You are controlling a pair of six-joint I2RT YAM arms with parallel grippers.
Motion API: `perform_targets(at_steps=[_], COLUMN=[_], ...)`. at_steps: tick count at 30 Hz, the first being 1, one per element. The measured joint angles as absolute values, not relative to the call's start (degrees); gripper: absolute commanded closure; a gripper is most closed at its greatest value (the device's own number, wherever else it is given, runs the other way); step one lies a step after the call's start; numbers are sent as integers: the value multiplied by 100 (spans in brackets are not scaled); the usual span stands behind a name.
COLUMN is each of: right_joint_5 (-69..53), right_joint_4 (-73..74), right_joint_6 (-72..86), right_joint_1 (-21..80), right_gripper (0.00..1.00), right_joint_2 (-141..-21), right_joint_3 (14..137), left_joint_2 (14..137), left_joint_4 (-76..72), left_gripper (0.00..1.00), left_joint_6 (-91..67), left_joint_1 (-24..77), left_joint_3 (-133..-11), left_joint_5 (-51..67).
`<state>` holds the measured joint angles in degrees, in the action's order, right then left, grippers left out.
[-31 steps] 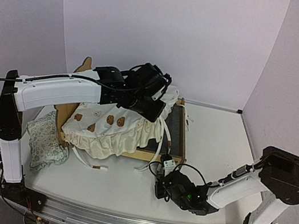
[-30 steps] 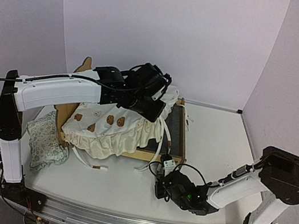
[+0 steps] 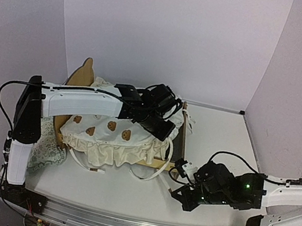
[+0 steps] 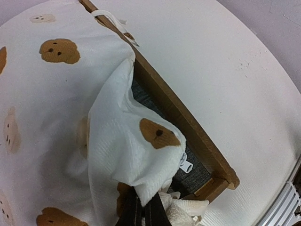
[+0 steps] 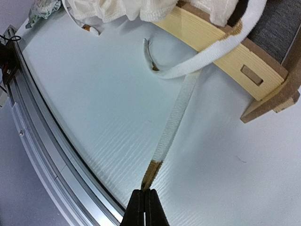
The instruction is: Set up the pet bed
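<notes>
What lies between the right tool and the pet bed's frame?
A white tie strap runs from the right tool to the pet bed, right wrist view.

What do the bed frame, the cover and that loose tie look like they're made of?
Frame: pale unfinished plywood, seemingly; its cut edge shows thin layers.
Cover: soft cream cloth, probably cotton, creased and printed with brown bears.
Tie: flat woven tape, ribbed weave visible, brown tip.
</notes>
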<state>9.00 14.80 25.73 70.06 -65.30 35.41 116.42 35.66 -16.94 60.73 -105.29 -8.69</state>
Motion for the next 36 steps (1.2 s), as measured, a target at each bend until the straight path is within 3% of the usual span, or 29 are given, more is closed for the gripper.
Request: perform_targets(at_steps=[6,12,17,25,30,36], right_joint_5=[892,734,249,-486,-497,-588], right_joint_4=[2141,2775,3148,3783,4142,4278], right_joint_6=[2665,2790,2832,2814,2700,2661], right_joint_1=[7006,7006,7006,7006,7006,7006], right_gripper=[100,100,100,100,100,100], right_joint_2=[-6223,-6003,-6074,-6225,-6039,-6238], right_joint_3=[3408,3419,3623,4717,5537,5538], left_joint_2=[11865,11869,11810,10995,10285,9821], left_joint_4=[3566,3544,3565,3848,3917,3908], left_gripper=[86,39,20,16,20,24], left_joint_6=[-1762,-1807,-1818,-1873,-2028,-2204], left_joint_1=[6073,6076,6122,6224,6230,6244], left_joint_3=[-10696,-10696,-10681,-10156,-9412,-8714], left_joint_5=[-548,-267,-225,-902,-1177,-1197])
